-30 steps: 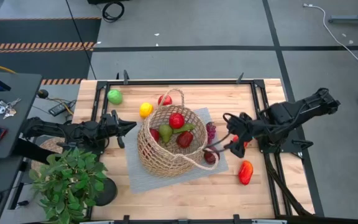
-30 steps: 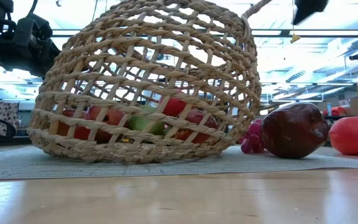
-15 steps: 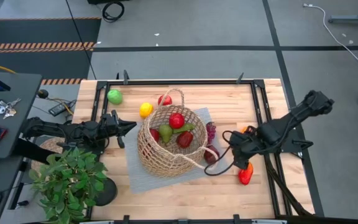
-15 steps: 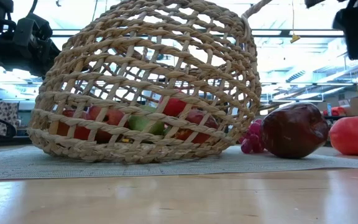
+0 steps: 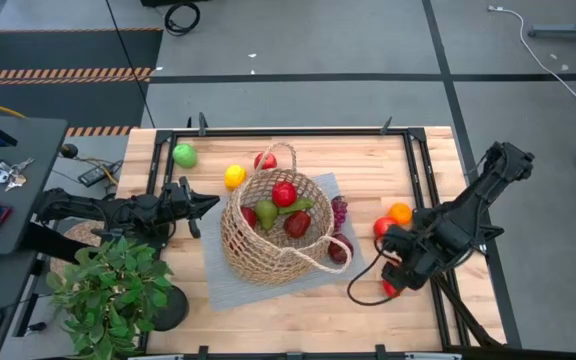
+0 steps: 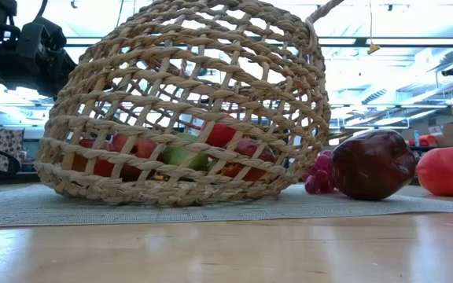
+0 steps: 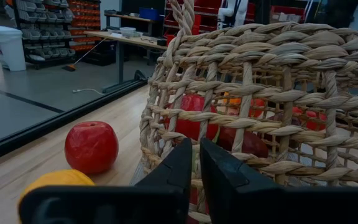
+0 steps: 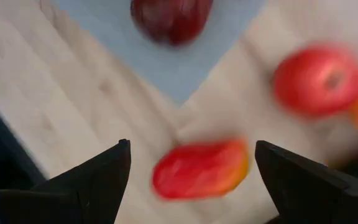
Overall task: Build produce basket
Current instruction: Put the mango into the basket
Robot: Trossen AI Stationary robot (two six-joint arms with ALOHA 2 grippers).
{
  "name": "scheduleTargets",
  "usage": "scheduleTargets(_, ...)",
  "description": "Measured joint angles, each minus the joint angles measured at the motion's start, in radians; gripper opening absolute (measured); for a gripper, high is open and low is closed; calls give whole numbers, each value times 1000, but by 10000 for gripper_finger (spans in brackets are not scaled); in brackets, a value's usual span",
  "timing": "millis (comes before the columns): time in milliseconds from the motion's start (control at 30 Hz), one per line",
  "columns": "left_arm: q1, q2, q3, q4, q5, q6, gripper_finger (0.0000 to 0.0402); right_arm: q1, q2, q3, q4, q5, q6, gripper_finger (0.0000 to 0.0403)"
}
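My right claw [image 8: 188,180] hung open over the red pepper [image 8: 201,168] near the table's [image 5: 298,310] right edge. My left claw [image 7: 193,171] sat closed beside the basket [image 5: 273,228] on the mat [image 5: 230,288].

Basket [image 5: 268,240]: tan wicker, open weave. Mat [image 5: 230,285] under it: grey. Inside basket: red apple [image 5: 284,194], green pear [image 5: 266,214]. On light wooden table [image 5: 298,320]: green apple [image 5: 184,155], yellow lemon [image 5: 234,176], orange [image 5: 400,213], red pepper [image 8: 201,168], purple grapes [image 5: 340,210]. Potted plant [image 5: 108,290]: green leaves.
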Motion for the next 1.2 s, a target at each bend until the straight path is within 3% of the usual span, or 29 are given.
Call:
scheduleTargets(233, 0, 0, 0, 0, 0, 0, 35, 87, 0, -124, 155, -132, 534, 346)
scheduleTargets(433, 0, 0, 0, 0, 0, 0, 34, 125, 0, -227, 221, -148, 807, 349)
scheduleTargets(567, 0, 0, 0, 0, 0, 0, 39, 96, 11, -261, 236, -206, 852, 351)
scheduleTargets(1200, 0, 0, 0, 1, 0, 0, 40, 58, 218, -260, 273, -195, 821, 348)
